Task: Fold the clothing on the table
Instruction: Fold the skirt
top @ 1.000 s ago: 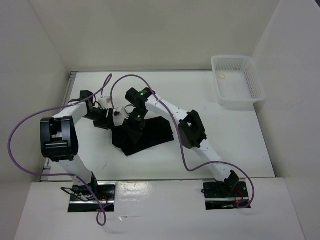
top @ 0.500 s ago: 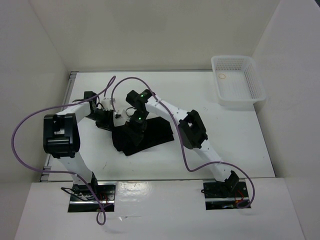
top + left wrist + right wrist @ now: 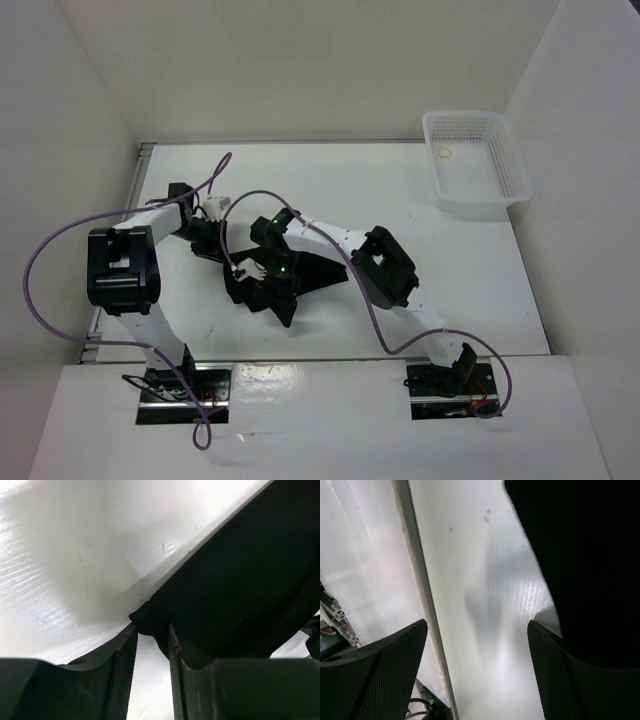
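The big white smooth table (image 3: 470,290) has bare room along its near edge and right side. A white mesh plastic basket (image 3: 483,203) fills the far right corner. In the middle lies the black soft garment (image 3: 325,268), with the left arm (image 3: 120,275) and right arm (image 3: 385,268) reaching onto it, blocking the way.

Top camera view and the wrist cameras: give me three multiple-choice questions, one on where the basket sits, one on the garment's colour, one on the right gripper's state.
1. Where on the table is the white mesh basket? A far right corner; B near left corner; C centre.
2. What colour is the garment? A red; B black; C white.
3. How does the right gripper stand? A shut on the garment; B shut on nothing; C open.
Answers: 1 A, the top view shows it by the far right walls. 2 B, it is plain black in every view. 3 C, its wrist view shows the fingers wide apart with bare table between them.
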Motion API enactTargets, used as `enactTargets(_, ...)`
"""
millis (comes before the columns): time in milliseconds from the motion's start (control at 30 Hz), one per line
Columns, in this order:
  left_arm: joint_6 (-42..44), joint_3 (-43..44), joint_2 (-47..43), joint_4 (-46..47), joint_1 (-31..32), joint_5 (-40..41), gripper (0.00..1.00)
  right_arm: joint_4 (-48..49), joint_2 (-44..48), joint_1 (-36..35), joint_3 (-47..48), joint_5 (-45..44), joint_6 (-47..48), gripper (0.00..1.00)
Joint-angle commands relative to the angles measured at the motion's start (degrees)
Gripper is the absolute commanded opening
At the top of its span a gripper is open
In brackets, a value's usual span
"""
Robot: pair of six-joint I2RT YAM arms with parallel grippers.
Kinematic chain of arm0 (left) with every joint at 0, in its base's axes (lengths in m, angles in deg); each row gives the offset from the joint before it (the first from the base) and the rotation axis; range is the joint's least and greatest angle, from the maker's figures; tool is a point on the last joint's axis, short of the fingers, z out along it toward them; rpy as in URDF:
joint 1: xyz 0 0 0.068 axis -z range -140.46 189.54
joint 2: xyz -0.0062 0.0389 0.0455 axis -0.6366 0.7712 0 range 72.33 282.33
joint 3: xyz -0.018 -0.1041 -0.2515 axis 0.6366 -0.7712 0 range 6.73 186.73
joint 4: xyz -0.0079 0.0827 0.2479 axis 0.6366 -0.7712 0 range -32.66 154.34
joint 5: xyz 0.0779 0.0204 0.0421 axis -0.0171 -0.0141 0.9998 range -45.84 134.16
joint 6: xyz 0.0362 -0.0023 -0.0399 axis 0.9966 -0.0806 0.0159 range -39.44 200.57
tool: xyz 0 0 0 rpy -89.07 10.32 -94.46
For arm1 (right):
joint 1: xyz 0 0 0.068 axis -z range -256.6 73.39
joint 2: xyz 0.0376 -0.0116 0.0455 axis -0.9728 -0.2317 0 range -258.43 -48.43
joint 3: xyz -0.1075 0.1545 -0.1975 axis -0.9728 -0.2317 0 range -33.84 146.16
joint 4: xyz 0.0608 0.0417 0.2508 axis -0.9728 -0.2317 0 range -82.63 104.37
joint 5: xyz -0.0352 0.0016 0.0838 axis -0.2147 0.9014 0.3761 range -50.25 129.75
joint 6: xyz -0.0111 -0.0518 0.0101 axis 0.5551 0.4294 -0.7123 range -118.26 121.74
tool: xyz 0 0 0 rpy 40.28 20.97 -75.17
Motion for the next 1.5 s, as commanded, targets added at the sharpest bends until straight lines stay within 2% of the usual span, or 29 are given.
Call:
enactTargets(0, -0.53, 1.85, 0.75, 0.24, 0.14, -0.57, 0.38, -1.14, 7.14, -0.60, -1.07, 0.46, 1.22, 0.85)
enactTargets(133, -0.53, 1.85, 0.23, 0.24, 0.14, -0.57, 0.38, -1.14, 12.15, -0.60, 4.36, -4.63, -0.28, 0.85)
enactTargets(267, -0.53, 1.85, 0.23, 0.24, 0.14, -0.57, 0.38, -1.14, 12.16, 2.99, 11.74, -5.25, -2.47, 0.86)
enactTargets(467, -0.53, 1.85, -0.30, 0.24, 0.14, -0.57, 0.38, -1.14, 4.71, 9.67, 14.92, -4.47, -2.47, 0.86)
enactTargets(800, -0.53, 1.32, -0.83, 0.24, 0.14, -0.57, 0.37, -1.14, -1.98, 10.38, 14.93, -3.85, -0.28, 0.86)
enactTargets(1067, 0.00, 1.32, -0.83, -0.28, 0.14, -1.09, 0.37, -1.14, -3.57, 10.38, 15.45, -3.23, -0.28, 0.85)
enactTargets(1467, 0.00, 1.32, -0.83, -0.28, 0.14, -1.09, 0.37, -1.14, -3.49, 8.63, 6.50, -1.65, 1.57, 0.85)
